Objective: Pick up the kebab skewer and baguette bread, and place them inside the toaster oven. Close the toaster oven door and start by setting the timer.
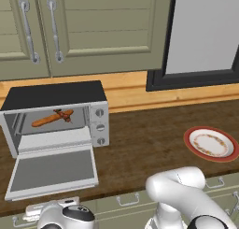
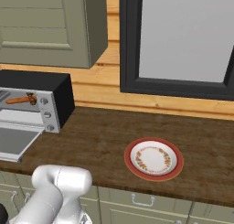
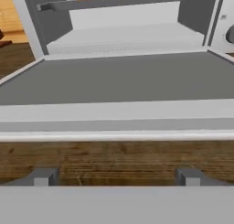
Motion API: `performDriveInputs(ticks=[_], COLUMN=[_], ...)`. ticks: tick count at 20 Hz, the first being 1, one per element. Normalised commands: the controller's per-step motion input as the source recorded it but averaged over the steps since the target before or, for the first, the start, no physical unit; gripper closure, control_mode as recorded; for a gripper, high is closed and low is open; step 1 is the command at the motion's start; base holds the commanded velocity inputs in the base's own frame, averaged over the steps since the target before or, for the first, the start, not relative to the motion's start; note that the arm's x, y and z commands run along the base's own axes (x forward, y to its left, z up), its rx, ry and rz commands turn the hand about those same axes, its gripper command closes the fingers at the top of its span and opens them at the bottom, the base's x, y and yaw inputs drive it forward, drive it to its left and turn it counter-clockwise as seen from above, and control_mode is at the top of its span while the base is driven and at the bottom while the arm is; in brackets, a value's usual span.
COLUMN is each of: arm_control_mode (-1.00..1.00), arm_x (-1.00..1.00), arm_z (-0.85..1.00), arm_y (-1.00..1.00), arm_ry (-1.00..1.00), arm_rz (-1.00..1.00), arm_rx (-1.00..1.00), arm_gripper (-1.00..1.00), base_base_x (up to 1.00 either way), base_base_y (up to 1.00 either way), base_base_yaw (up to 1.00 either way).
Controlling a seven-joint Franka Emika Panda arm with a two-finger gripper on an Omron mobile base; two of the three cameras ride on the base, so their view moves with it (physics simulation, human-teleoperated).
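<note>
Your gripper (image 3: 117, 177) faces the lowered toaster oven door (image 3: 114, 83), jaws wide and empty. Baguette bread (image 1: 49, 119) and kebab skewer (image 1: 65, 115) lie inside the toaster oven (image 1: 56, 95).

We see a dark wood counter (image 1: 149, 139) with a red-rimmed plate (image 1: 211, 143) lying on it, towards its front edge. Behind the counter runs a light wood wall strip (image 1: 130, 90). Above that hang green cabinets (image 1: 93, 32) with silver handles (image 1: 54, 29), and beside them a black-framed window (image 1: 205, 36).
</note>
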Motion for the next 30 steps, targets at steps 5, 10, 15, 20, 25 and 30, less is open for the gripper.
performDriveInputs(ticks=[5,10,15,20,25,30], arm_control_mode=[-1.00,-1.00,-1.00,-1.00,-1.00,-1.00], arm_x=[0.12,0.18,0.00,0.04,0.18,0.03], arm_z=[-0.01,0.00,-0.19,-0.05,0.00,-0.24], arm_y=[0.01,0.00,0.00,0.00,0.00,0.00], arm_ry=[0.00,0.00,0.00,0.00,0.00,0.00], arm_rz=[0.00,0.00,0.00,0.00,0.00,0.00], arm_rx=[0.00,0.00,0.00,0.00,0.00,0.00], arm_gripper=[-1.00,-1.00,-1.00,-1.00,-1.00,-1.00], base_base_x=[0.00,0.00,0.00,0.00,0.00,0.00], base_base_y=[0.00,0.00,0.00,0.00,0.00,0.00], base_base_yaw=[0.00,0.00,0.00,0.00,0.00,0.00])
